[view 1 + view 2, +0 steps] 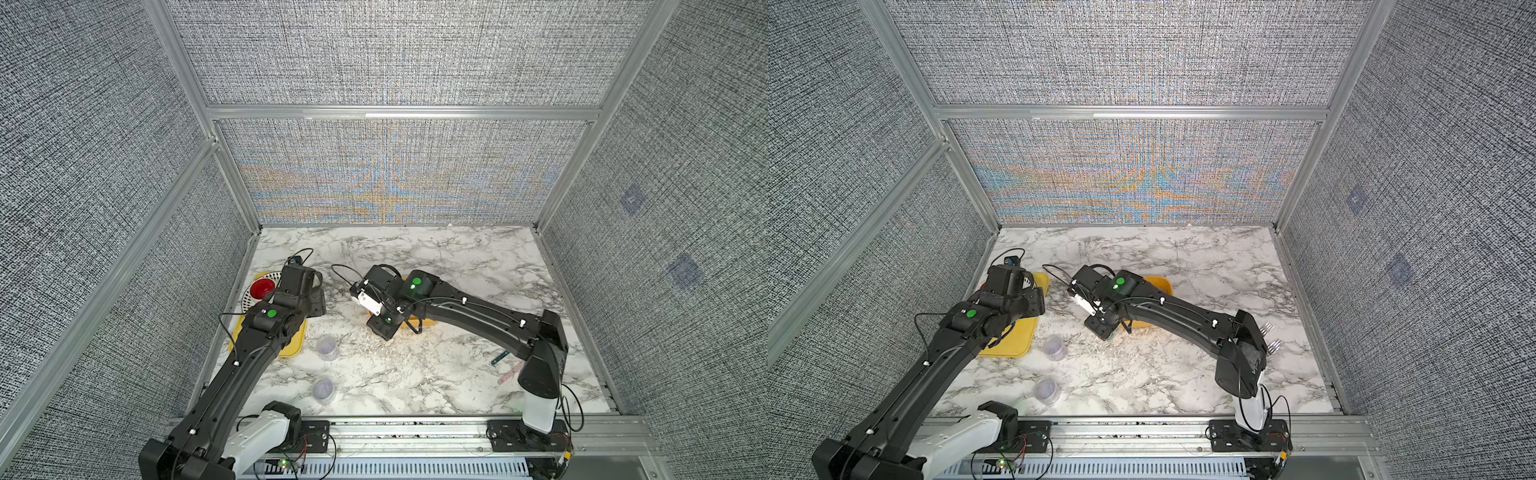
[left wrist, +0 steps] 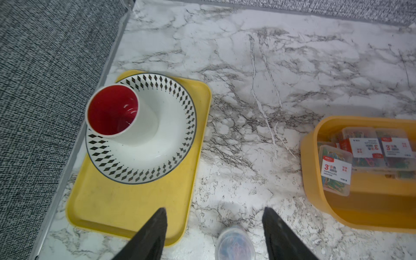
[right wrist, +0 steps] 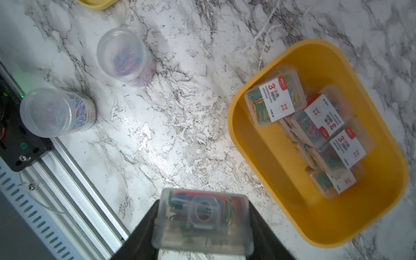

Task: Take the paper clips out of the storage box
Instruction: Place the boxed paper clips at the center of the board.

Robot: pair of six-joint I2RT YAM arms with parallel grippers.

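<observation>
The storage box (image 3: pixel 281 180) stands on the marble table (image 3: pixel 180 112), and the clear cases (image 3: pixel 276 99) that lie in it are crowded along one long wall. At least four white-and-red labels show there, and more cases lie under them. In the left wrist view one label (image 2: pixel 335 168) reads a big red "3" and "PAPER CLIPS"; the smaller print on it is too fine to read. The other half of the box floor is bare. The right gripper (image 3: pixel 202 225) is closed on one more case, the held case (image 3: pixel 202 209). It has coloured clips inside, its label does not show, and it hangs outside the box, just beside the box's rounded rim and over bare marble. The two round tubs (image 3: pixel 126 56) stand upright, well apart from the box, with free marble between them and it. One tub (image 3: pixel 56 112) stands close to the metal rail (image 3: pixel 74 166) at the table's edge. Farther from the box on the same side lies a shallow yellow tray (image 2: pixel 135 202). It carries a plate (image 2: pixel 180 126) with a diamond pattern and a cup (image 2: pixel 112 110) that is red inside. The left gripper (image 2: pixel 215 211) has its jaws apart and holds nothing; it is above the table between the tray and the box.
</observation>
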